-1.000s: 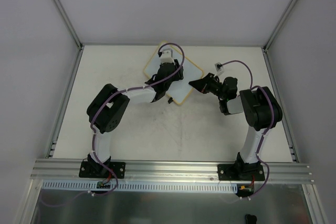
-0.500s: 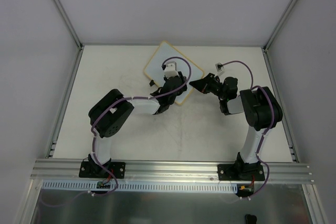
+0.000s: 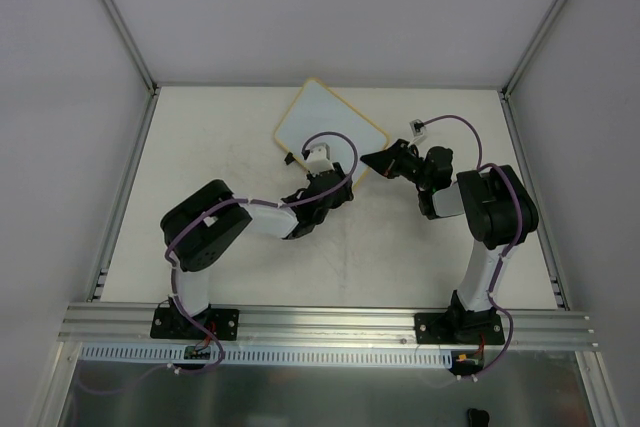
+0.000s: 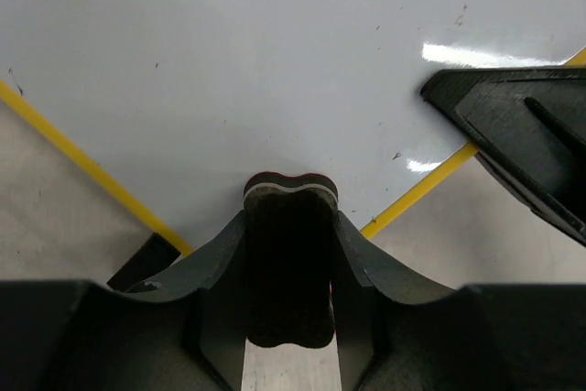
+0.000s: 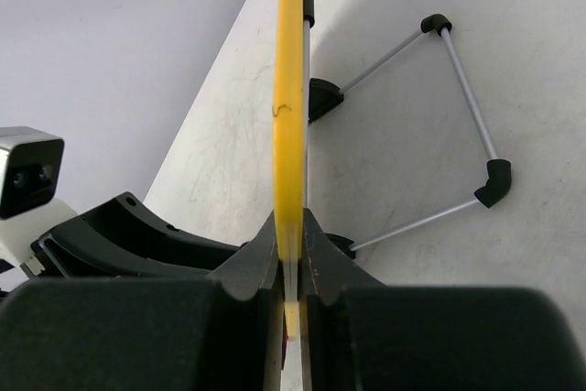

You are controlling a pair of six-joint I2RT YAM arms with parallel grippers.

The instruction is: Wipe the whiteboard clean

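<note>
The whiteboard [image 3: 325, 122] lies tilted like a diamond at the back middle of the table, white with a thin yellow-tan frame. Its surface [image 4: 275, 61] looks clean in the left wrist view. My left gripper [image 3: 333, 183] is shut on a black eraser [image 4: 290, 254], whose tip rests on the board just inside its near corner. My right gripper [image 3: 372, 160] is shut on the board's right edge. In the right wrist view that yellow edge [image 5: 290, 89] runs straight up from between my closed fingers [image 5: 291, 235].
A thin wire stand with black feet [image 5: 462, 112] sits under the board on the table. My right gripper's finger [image 4: 522, 130] shows close to the eraser's right. Grey walls and metal rails [image 3: 125, 187] bound the table.
My left gripper has slid with the eraser from the middle of the board toward its near corner. The right gripper and the board have stayed put.
</note>
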